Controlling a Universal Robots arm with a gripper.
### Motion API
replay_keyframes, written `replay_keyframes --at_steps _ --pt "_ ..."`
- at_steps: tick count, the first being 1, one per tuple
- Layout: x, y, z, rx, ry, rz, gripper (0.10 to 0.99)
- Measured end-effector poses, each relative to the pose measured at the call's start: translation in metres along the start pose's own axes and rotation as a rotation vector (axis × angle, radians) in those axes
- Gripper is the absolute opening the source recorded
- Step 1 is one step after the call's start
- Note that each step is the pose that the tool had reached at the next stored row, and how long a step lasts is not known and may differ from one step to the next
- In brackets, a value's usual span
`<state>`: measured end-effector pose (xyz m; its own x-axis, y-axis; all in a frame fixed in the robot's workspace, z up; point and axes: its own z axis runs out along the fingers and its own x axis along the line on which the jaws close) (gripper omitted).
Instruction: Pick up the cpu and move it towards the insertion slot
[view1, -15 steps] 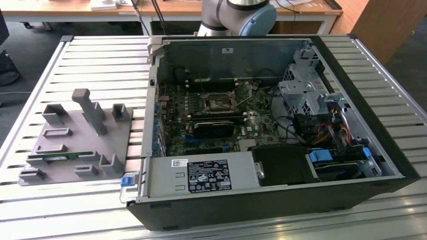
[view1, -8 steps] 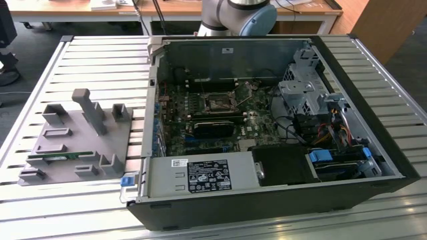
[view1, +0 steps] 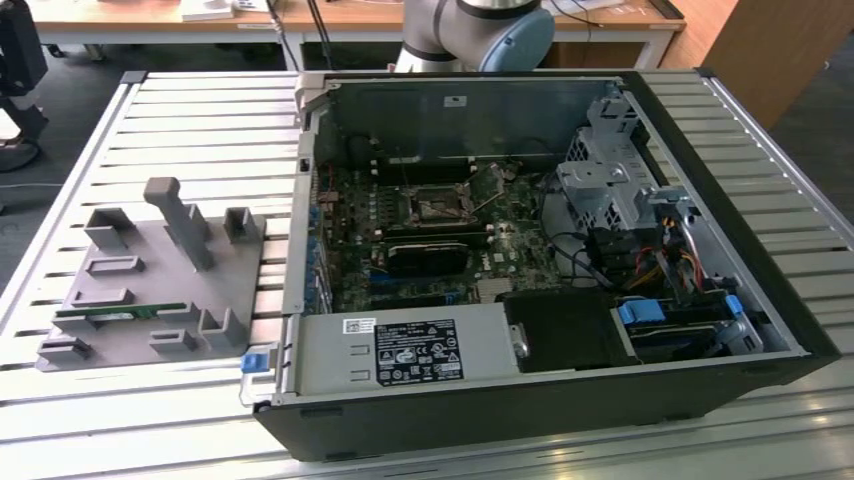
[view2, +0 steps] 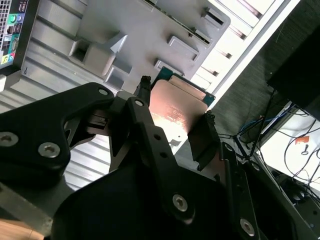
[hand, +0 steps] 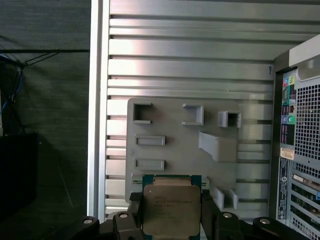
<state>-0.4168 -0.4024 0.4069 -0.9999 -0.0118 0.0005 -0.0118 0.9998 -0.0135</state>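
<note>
One chip (hand: 171, 209), its silver top showing in the first wrist view, is clenched by opposite edges between the two fingers (view2: 202, 137) of the pincer (hand: 171, 215). The chip hangs above one edge of a single grey holder (hand: 175, 127), which lies on the slatted tabletop (hand: 190, 65) beside one open computer case (view1: 787, 300). One green memory stick (view1: 120, 313) lies in that holder. In the exterior view, one square socket (view1: 435, 206) with a silver frame sits on the board inside the case, well apart from the holder.
</note>
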Motion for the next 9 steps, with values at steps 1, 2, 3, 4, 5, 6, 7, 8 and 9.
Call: replay_keyframes --at_steps 1,2,3,4,5,6,7,8,9 --pt "-0.0013 0.0000 0.0000 0.000 0.0000 0.000 0.545" --pt "-0.0027 0.0000 0.0000 0.000 0.0000 0.000 0.545" --pt "-0.0042 -0.0001 0.0000 0.000 0.0000 0.000 0.545" --pt "-0.0058 -0.0001 0.0000 0.000 0.0000 0.000 0.545" --pt "-0.0072 -0.0001 0.0000 0.000 -0.0001 0.000 0.545" --pt "-0.0087 -0.0001 0.0000 0.000 0.0000 0.000 0.545" --pt "-0.0099 -0.0001 0.0000 0.000 0.0000 0.000 0.545" --pt "-0.0112 -0.0001 0.0000 0.000 0.0000 0.000 0.545" --pt "-0.0124 -0.0001 0.0000 0.000 0.0000 0.000 0.545"
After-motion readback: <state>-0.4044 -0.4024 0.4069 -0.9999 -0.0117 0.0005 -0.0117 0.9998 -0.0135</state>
